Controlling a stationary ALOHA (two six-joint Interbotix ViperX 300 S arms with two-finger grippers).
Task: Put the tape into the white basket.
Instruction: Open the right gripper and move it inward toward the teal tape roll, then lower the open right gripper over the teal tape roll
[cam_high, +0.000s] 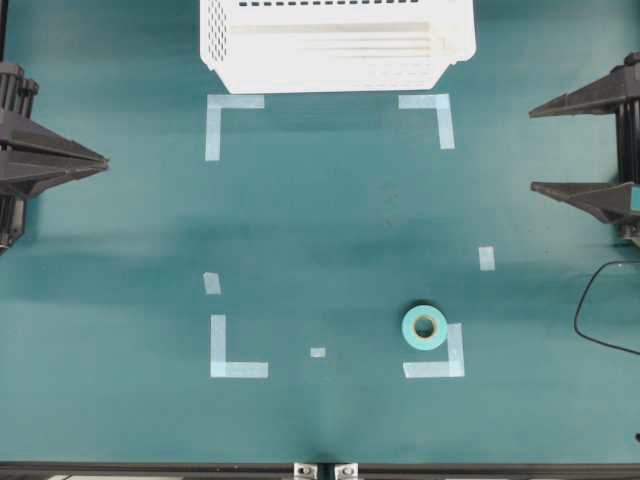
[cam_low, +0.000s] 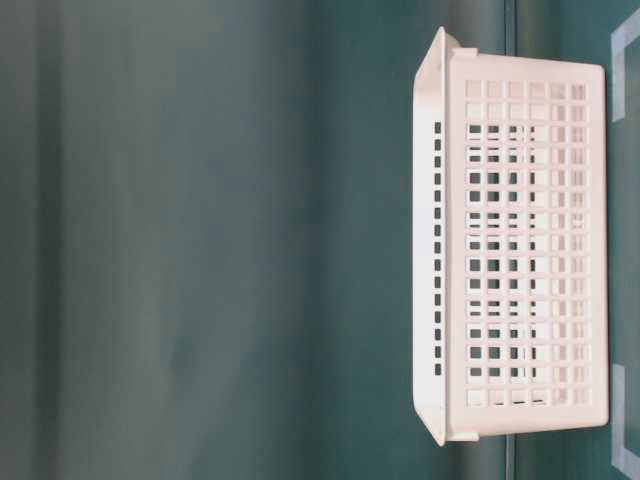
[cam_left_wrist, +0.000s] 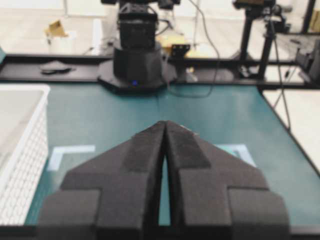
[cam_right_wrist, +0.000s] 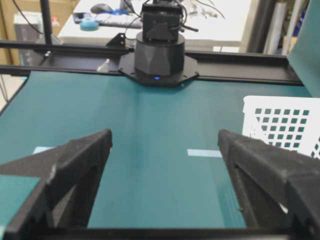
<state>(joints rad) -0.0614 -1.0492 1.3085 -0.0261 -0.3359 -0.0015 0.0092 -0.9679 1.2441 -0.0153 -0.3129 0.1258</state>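
1. Right claw (cam_high: 590, 150) sits at the right edge of the overhead view, its two black fingers spread wide with nothing between them. Its wrist view confirms this: bare teal tabletop (cam_high: 330, 220) shows through the gap.
2. Left claw (cam_high: 95, 160) sits at the left edge, fingers pressed together to a point. Its wrist view shows the pads meeting at the tip, nothing pinched.
3. Tape (cam_high: 426, 326) lies flat on the tabletop, hole up, well apart from both claws. It is nearer the right claw, toward the near edge of the tabletop from it. It sits just beside a pale corner mark (cam_high: 440, 365), at or just touching the inner edge of the mark.
4. Basket (cam_high: 335, 45) stands at the far edge, between the two claws and well apart from each. Nothing is seen inside it in the overhead view, though only part of it shows.
5. Step in hand, by my reading: the start of the reach. Tape is untouched, neither claw is over it.
6. Next move likely falls to the right claw, already spread. It needs to travel over the tape, come down with one finger on either side of the ring or one in the hole, then pinch.
7. After that: lift, carry across to the basket, release above it.
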